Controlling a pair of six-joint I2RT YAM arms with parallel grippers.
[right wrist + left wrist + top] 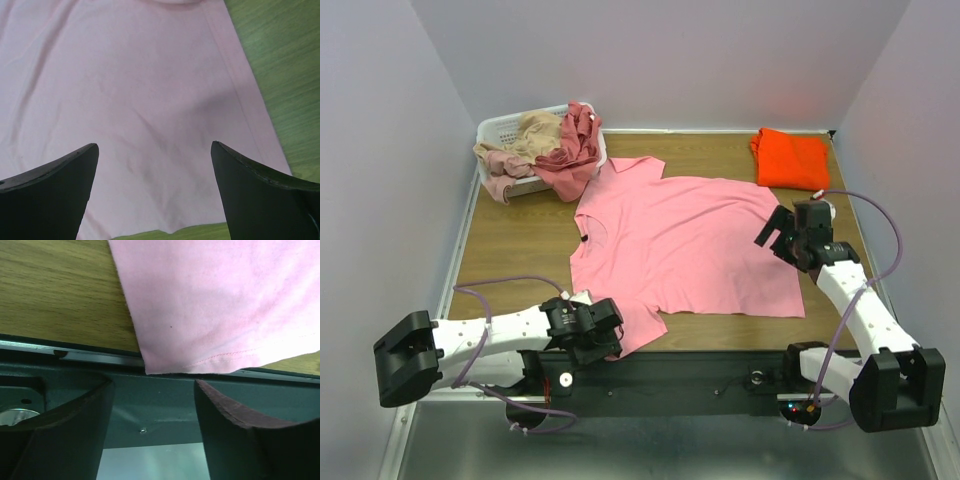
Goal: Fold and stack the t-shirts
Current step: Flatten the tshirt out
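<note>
A bright pink t-shirt [685, 240] lies spread flat on the wooden table, neck to the left with a dark label at the collar. My left gripper [605, 335] is open and empty at the shirt's near sleeve; in the left wrist view the sleeve hem [220, 315] lies just beyond the open fingers [235, 425], apart from them. My right gripper [775, 232] is open and empty, hovering over the shirt's right hem; the pink cloth [140, 100] fills the right wrist view. A folded orange t-shirt [790, 158] lies at the back right.
A white laundry basket [500, 128] at the back left holds dusty rose and tan tees [545, 150], one spilling over its rim onto the table. The table's dark front rail [150, 390] runs under the left gripper. White walls close in on three sides.
</note>
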